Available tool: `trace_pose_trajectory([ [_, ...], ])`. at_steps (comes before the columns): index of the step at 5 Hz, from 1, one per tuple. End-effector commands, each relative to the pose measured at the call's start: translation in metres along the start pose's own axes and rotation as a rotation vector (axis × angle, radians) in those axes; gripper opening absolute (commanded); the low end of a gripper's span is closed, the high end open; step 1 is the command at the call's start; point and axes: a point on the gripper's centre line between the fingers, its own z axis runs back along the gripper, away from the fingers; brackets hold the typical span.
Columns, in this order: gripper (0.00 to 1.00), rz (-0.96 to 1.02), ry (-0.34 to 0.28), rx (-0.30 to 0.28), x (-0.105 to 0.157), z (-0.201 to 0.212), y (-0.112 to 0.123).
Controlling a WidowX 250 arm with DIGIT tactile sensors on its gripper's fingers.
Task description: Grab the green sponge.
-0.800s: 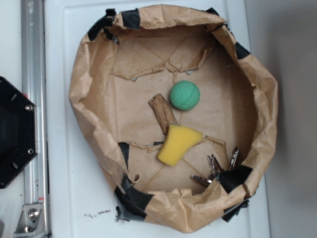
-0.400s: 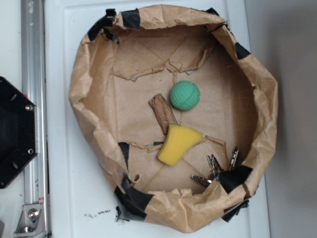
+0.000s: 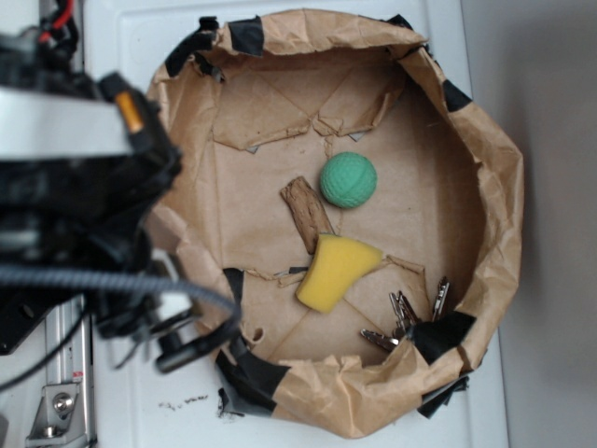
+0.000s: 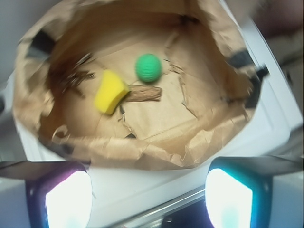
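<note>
- Green round textured sponge (image 3: 348, 179) sits on the floor of the brown paper-lined basin (image 3: 485, 187), beside a small wooden block (image 3: 305, 213) and above a yellow wedge sponge (image 3: 336, 270).
- We place the black gripper (image 4: 147, 190) outside the basin's near rim, fingers set wide, holding nothing.
- We judge the sponge lies ahead, across the rim; no long axis.
- White tabletop (image 3: 121, 373) surrounds the basin.
</note>
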Motion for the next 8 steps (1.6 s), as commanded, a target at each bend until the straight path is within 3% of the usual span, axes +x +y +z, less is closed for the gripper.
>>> trace_pose_trajectory([
  [1,1.0,0.032,-0.037,-0.023,0.007,0.009,0.004],
  [2,1.0,0.032,-0.037,-0.023,0.007,0.009,0.004],
  [3,1.0,0.038,-0.07,-0.08,0.037,-0.027,0.002],
  [4,1.0,0.087,-0.164,-0.04,0.064,-0.061,-0.018],
  [5,1.0,0.067,-0.161,-0.056,0.076,-0.085,-0.049],
  [6,1.0,-0.05,-0.025,0.03,0.055,-0.116,-0.072],
  [7,1.0,-0.084,-0.001,0.067,0.04,-0.137,-0.075],
  [8,1.0,-0.109,-0.07,0.144,0.052,-0.163,-0.066],
])
